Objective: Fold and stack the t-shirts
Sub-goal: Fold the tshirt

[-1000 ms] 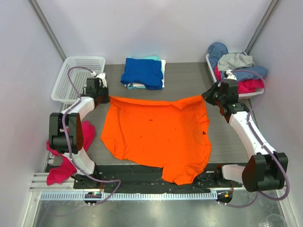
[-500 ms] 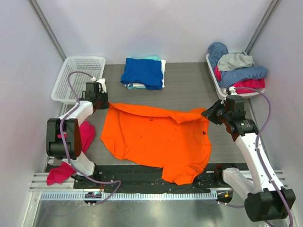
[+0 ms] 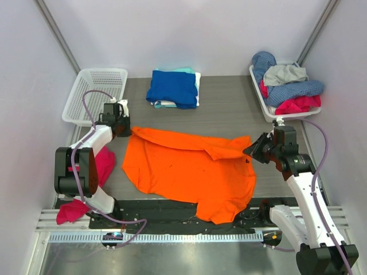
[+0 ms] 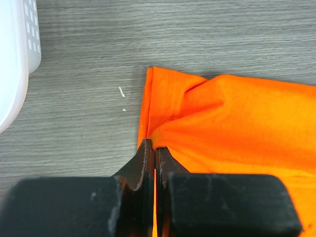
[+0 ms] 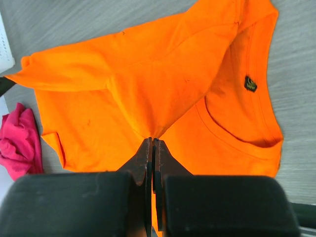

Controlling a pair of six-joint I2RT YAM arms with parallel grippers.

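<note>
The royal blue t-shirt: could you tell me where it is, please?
Top view, far centre: the royal blue t-shirt tops the folded stack, between the white basket and clothes tray.

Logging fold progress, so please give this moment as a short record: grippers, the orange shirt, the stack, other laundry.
left gripper: shut on orange t-shirt, far left corner
right gripper: shut on the same shirt's far right edge, lifted
shirt state: far edge folding over, rest lying flat
folded stack: far middle, royal blue on top
clothes pile: far right
pink cloth: by left arm
</note>
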